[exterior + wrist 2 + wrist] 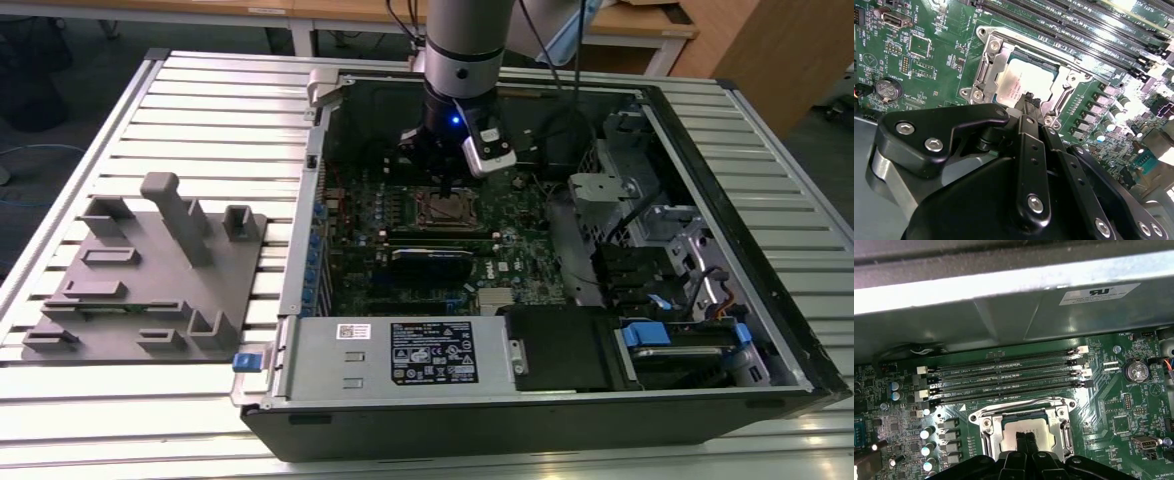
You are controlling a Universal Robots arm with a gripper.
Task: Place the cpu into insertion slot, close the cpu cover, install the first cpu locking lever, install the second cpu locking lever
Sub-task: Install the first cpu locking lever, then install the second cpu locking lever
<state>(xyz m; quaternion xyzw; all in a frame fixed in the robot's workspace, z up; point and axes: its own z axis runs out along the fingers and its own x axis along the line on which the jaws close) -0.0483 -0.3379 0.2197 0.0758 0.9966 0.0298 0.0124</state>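
The cpu, with its dull silvery-tan top, lies flat in the insertion slot on the green board. The cpu cover, a silvery frame, lies down around the chip, which shows through its window. A thin silver lever rod runs along the socket edge beside the memory slots. My gripper hangs just over the chip's middle. Its black fingers are shut together with nothing between them. The fingers hide part of the chip.
Several long black memory slots lie beside the socket, under the grey case wall. A coin battery sits nearby. A grey fixture block stands at the exterior view's left. The power supply and drive cage fill the near side of the case.
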